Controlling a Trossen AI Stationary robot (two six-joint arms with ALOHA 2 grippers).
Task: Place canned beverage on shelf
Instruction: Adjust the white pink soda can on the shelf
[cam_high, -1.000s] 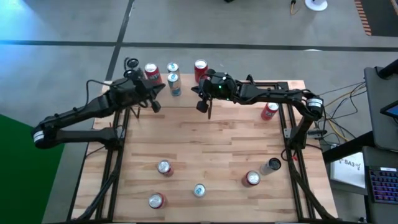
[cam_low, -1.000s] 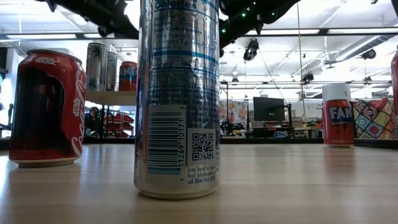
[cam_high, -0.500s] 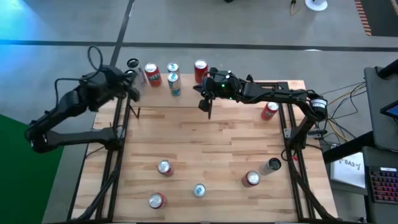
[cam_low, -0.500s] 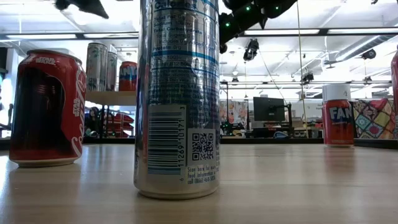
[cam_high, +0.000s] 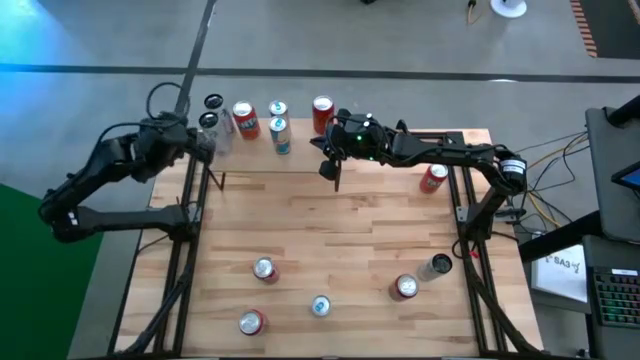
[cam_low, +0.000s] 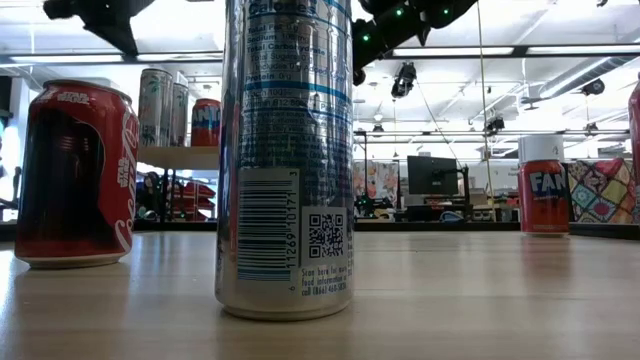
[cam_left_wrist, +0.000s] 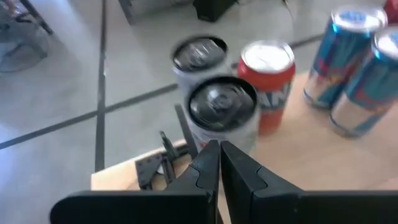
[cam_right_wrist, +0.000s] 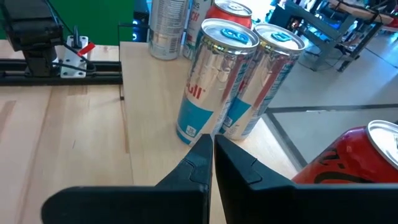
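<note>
Six cans stand upright on the shelf (cam_high: 300, 150) along the table's far edge, long axes vertical, tops up: two dark-topped cans (cam_high: 209, 120) at the left end, a red can (cam_high: 243, 119), two blue-and-silver cans (cam_high: 279, 135) side by side, then a red cola can (cam_high: 322, 113). The left gripper (cam_high: 205, 147) hangs at the shelf's left end, just short of the dark-topped pair, fingers pressed together and holding nothing. The right gripper (cam_high: 333, 172) hovers near the blue-and-silver pair, likewise clenched and empty (its wrist view looks straight at them). More cans dot the butcher-block table (cam_high: 330, 230): one standing upright by the right edge (cam_high: 432, 178), the rest upright near the front. Around it, grey concrete floor with dark lines; behind, an open workshop with ceiling lights, a monitor and shelving.
</note>
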